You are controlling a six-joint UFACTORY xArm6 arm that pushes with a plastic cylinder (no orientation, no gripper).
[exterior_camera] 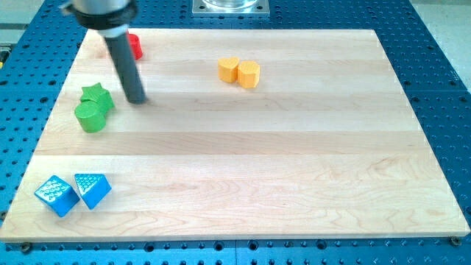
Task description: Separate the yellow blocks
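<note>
The two yellow blocks sit side by side toward the far edge of the wooden board (294, 169), about midway across: the left yellow block (228, 69) looks heart-like or rounded, though I can't be sure of the shape, and the right yellow block (249, 74) looks like a short many-sided prism. They are touching or all but touching. Both look small, stiff and light, the sort that would skid readily on smooth wood and might turn if nudged off-centre. There is nothing to take hold with here: the arm ends in a plain rod, so there are no jaws to be apart or together, and any contact is a push. I'd judge the best place to push is at the seam between them, or squarely on the flat inner side of one, driving it away from the other.

The rod's tip (137, 99) rests well apart from the yellow pair, near the board's left edge, just beside the green star block (97, 96). A green round block (90, 117) touches the star toward the near side. A red block (135, 46), partly hidden behind the rod, lies near the far left corner. Two blue blocks (72, 193) sit in the near left corner. The stretch from tip to yellow pair looks unobstructed
</note>
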